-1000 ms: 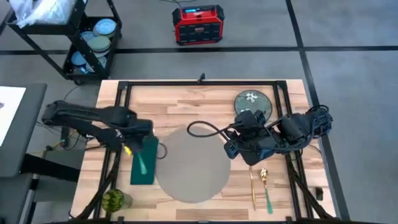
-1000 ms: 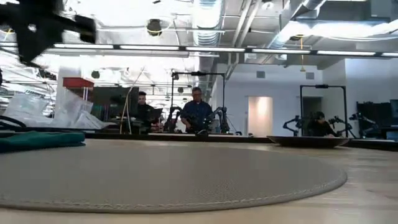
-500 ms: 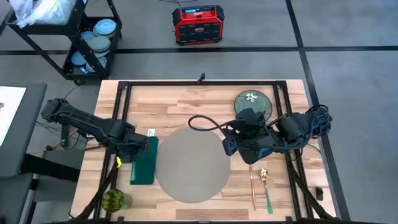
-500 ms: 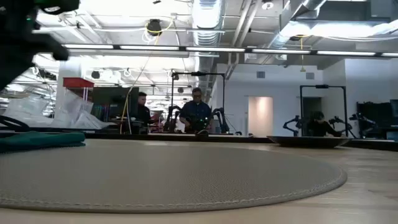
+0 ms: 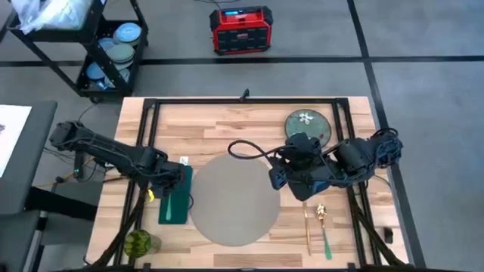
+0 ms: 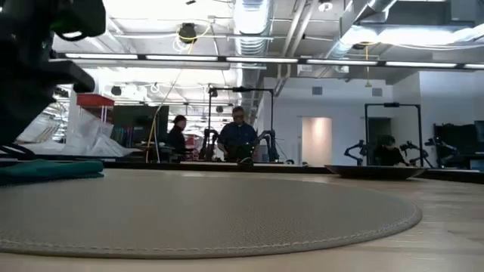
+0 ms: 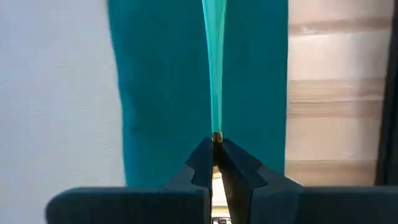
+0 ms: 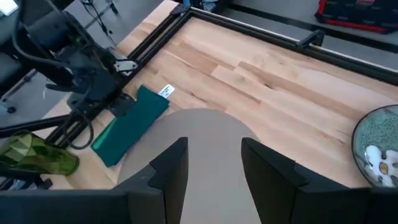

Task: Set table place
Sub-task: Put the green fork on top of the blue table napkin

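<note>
Currently, the left gripper point(image 5: 161, 187) is positioned over the upper end of a dark green napkin point(image 5: 175, 202), its fingers point(image 7: 202, 163) pinched shut on a slim teal-handled utensil point(image 7: 214, 68) whose handle runs straight ahead of them along the napkin. Which kind of utensil it is cannot be told, since its working end is hidden between the fingers. Directly beside this gripper, on the side toward the other arm, the round grey placemat point(image 5: 233, 199) is laid flat on the light-wood table point(image 5: 212, 125), its rim meeting the napkin's long edge. A small white tag point(image 8: 165, 91) is seen at the napkin's corner just beyond the gripper. A green glass point(image 5: 138, 243) is standing at the table's near corner, behind and outward of the left gripper.

The right gripper point(image 8: 211, 155) is held above the placemat's opposite edge with its two fingers point(image 8: 174, 163) spread apart and nothing between them. A dark floral plate point(image 5: 307, 124) is set near it toward the table's far side, and a gold-and-teal pair of utensils point(image 5: 316, 227) is placed just behind it, off the placemat. People are seen in the room beyond the table.
</note>
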Controlling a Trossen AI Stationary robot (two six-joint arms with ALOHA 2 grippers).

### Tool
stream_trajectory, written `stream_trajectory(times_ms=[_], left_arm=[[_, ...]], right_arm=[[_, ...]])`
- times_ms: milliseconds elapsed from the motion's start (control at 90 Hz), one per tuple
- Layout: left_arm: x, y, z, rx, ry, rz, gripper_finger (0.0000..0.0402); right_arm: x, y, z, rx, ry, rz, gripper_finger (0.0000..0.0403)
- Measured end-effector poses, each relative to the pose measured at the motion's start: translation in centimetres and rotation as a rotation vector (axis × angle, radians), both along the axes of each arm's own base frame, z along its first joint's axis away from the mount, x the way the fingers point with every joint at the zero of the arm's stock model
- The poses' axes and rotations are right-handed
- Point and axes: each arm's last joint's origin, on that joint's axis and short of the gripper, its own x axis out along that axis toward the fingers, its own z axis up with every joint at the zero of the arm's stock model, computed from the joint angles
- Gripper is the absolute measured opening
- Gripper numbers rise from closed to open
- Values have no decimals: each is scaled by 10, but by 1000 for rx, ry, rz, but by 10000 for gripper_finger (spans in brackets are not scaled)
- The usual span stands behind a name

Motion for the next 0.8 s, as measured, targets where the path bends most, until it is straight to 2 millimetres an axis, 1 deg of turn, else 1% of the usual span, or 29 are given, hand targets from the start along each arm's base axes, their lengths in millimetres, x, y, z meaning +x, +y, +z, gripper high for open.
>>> stream_trajectory(times_ms=[189,400,600,800], left_arm=[[3,5,-6,-4,-34,29,0],[-3,14,-17,8,3,18,0],[1,17,-17,-3,-41,19,0],[1,20,-17,-5,-37,32,0]], right_arm=[[0,0,0,0,0,0,137],[0,0,0,0,0,0,136],[0,0,0,-5,4,5,137],[0,0,0,-6,6,7,136]])
